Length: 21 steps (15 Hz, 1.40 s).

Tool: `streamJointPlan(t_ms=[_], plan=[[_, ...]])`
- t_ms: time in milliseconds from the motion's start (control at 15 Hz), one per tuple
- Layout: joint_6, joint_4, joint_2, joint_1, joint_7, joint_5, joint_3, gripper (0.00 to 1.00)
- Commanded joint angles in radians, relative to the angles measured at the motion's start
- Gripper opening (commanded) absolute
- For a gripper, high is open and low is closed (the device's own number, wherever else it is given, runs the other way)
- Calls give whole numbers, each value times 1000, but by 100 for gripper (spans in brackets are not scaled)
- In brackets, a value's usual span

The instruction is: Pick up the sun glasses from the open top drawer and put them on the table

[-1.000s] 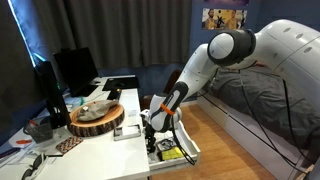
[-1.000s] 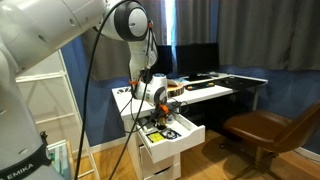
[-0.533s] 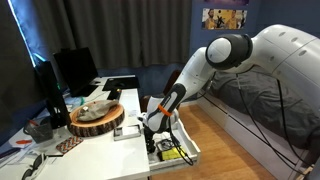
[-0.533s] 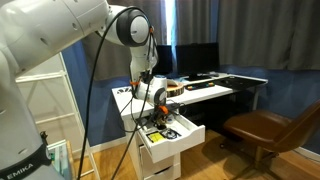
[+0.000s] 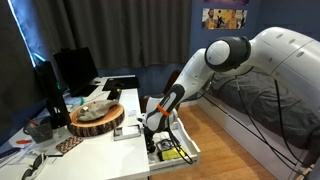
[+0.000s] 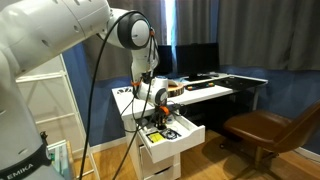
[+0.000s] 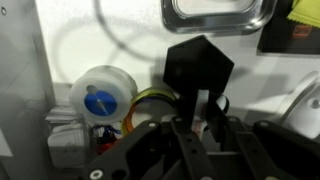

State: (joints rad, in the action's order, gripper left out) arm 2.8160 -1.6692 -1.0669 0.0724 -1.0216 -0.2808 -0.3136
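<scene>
The top drawer point(image 5: 188, 156) stands open below the white table point(image 5: 128, 133) and shows in both exterior views point(image 6: 190, 133). My gripper point(image 5: 153, 128) reaches down into it point(image 6: 153, 114). In the wrist view the sun glasses point(image 7: 198, 62) are a black shape with thin arms running down between my fingers. My gripper point(image 7: 205, 128) has its fingers close together on those arms. The white drawer floor point(image 7: 250, 80) lies beneath.
A white tape roll with a blue core point(image 7: 100, 100) and a yellow ring point(image 7: 150, 100) lie in the drawer beside the glasses. A flat yellow-and-black item point(image 5: 170, 153) lies nearer the drawer front. A round wooden slab point(image 5: 97, 118) and monitors point(image 5: 72, 68) stand on the table. A brown chair point(image 6: 262, 128) stands nearby.
The arm has shifted only slightly over the drawer. The gripper stays inside the drawer at the same spot.
</scene>
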Motion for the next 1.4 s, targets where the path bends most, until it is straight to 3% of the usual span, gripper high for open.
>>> streamJointPlan(t_ms=[0, 533, 1000, 1333], plan=[[-41, 50, -32, -3, -36, 2, -12, 2], [-32, -17, 25, -10, -31, 8, -11, 3], [42, -164, 110, -39, -5, 7, -4, 3], [135, -298, 194, -27, 83, 3, 37, 3]])
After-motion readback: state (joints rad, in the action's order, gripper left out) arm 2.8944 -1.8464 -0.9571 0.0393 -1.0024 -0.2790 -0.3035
